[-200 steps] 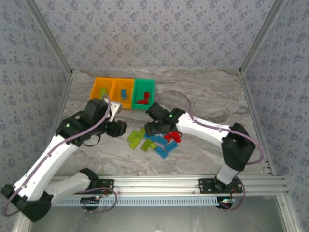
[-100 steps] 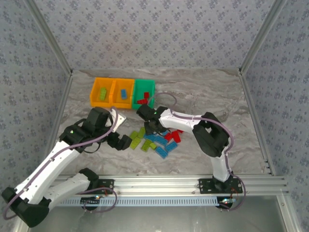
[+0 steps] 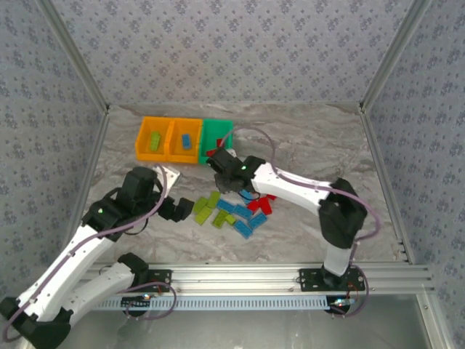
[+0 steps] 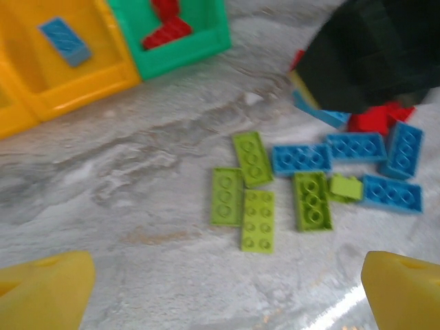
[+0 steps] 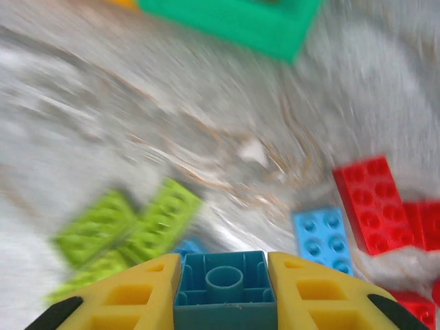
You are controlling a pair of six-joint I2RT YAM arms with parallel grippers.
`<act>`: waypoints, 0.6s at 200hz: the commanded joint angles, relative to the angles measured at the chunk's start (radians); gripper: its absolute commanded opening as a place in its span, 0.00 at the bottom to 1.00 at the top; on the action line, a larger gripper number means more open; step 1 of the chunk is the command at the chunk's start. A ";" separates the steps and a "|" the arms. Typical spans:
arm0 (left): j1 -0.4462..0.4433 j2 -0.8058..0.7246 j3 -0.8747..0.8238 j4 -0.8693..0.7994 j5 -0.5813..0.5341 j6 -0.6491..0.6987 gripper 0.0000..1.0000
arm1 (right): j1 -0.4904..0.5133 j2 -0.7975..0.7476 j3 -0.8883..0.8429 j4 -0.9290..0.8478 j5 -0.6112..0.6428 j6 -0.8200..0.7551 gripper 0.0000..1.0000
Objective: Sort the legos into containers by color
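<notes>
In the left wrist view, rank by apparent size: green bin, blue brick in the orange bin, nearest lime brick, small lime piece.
1. green bin, largest though cropped.
2. nearest lime brick and blue brick in the orange bin: alike; the blue one lies farther away, so unranked.
3. small lime piece.

Right wrist view came through motion-smeared; the lime bricks [image 5: 130, 227] read soft, studs barely countable. Green bin [image 5: 234, 20] was cut by the top edge, so I couldn't see its contents there. The blue brick [image 5: 223, 302] pinched in the right gripper [image 5: 223, 271] ran off the bottom edge.

Left wrist view: the left gripper [image 4: 227, 292] had both yellow fingertips [image 4: 45, 292] clipped at the bottom corners. The right gripper's dark bulk covered part of the red bricks [image 4: 378, 120]. Orange bins [image 4: 82, 93] were clipped top and left.
</notes>
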 commanded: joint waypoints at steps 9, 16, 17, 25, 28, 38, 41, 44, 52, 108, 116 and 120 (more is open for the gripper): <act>0.084 -0.059 -0.024 0.068 -0.143 -0.119 0.99 | 0.000 0.027 0.158 0.114 0.030 -0.152 0.27; 0.106 -0.069 -0.029 0.072 -0.152 -0.127 0.99 | -0.007 0.065 0.210 0.127 0.036 -0.180 0.27; 0.108 -0.070 -0.029 0.073 -0.152 -0.127 0.99 | -0.008 0.071 0.217 0.128 0.037 -0.183 0.27; 0.126 -0.080 -0.037 0.074 -0.146 -0.117 0.99 | -0.022 0.122 0.276 0.141 0.046 -0.206 0.27; 0.132 -0.081 -0.039 0.076 -0.141 -0.107 0.99 | -0.027 0.141 0.303 0.149 0.047 -0.212 0.27; 0.145 -0.086 -0.048 0.078 -0.125 -0.075 0.99 | -0.047 0.211 0.380 0.172 0.040 -0.234 0.27; 0.148 -0.084 -0.049 0.078 -0.124 -0.070 0.99 | -0.055 0.233 0.405 0.178 0.038 -0.239 0.27; 0.150 -0.085 -0.050 0.077 -0.124 -0.069 0.99 | -0.061 0.249 0.422 0.183 0.035 -0.241 0.27; 0.153 -0.081 -0.050 0.074 -0.123 -0.066 0.99 | -0.079 0.319 0.503 0.187 0.021 -0.246 0.27; 0.170 -0.070 -0.063 0.082 -0.101 -0.038 0.99 | -0.140 0.786 1.106 0.088 -0.103 -0.351 0.32; 0.173 -0.069 -0.063 0.081 -0.095 -0.036 0.99 | -0.142 0.830 1.153 0.087 -0.107 -0.359 0.33; 0.174 -0.069 -0.062 0.081 -0.093 -0.036 0.99 | -0.144 0.841 1.167 0.088 -0.114 -0.358 0.35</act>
